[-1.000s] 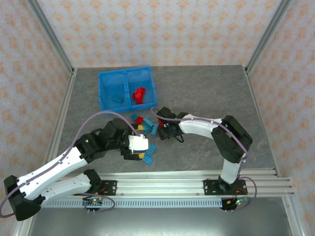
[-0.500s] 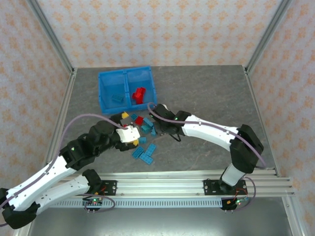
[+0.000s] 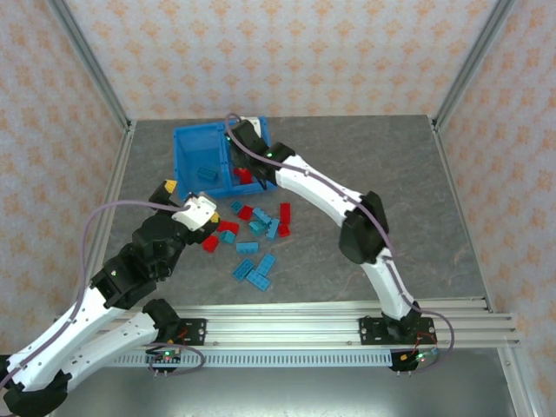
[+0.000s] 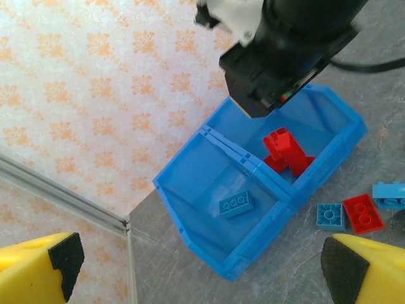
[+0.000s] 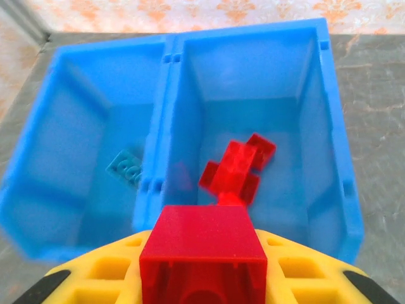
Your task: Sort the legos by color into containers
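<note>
Overhead, the right gripper (image 3: 245, 171) hangs over the translucent blue plastic bin (image 3: 198, 139) near the table's (image 3: 391, 174) far edge. Its wrist view reveals jaws clamping a boxy red plastic brick (image 5: 202, 250). The left gripper's (image 4: 199, 269) jaws gape wide.

Roughly eight red legos (image 3: 246, 211), ten blue legos (image 3: 267, 262)

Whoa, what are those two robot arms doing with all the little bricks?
They're sorting bricks by color. The right arm reaches over the blue bin, its jaws shut on a red brick above the right compartment, where other red bricks lie. One teal brick sits in the left compartment. The left arm hovers near the bin, jaws open and empty. More loose bricks lie on the table.
</note>
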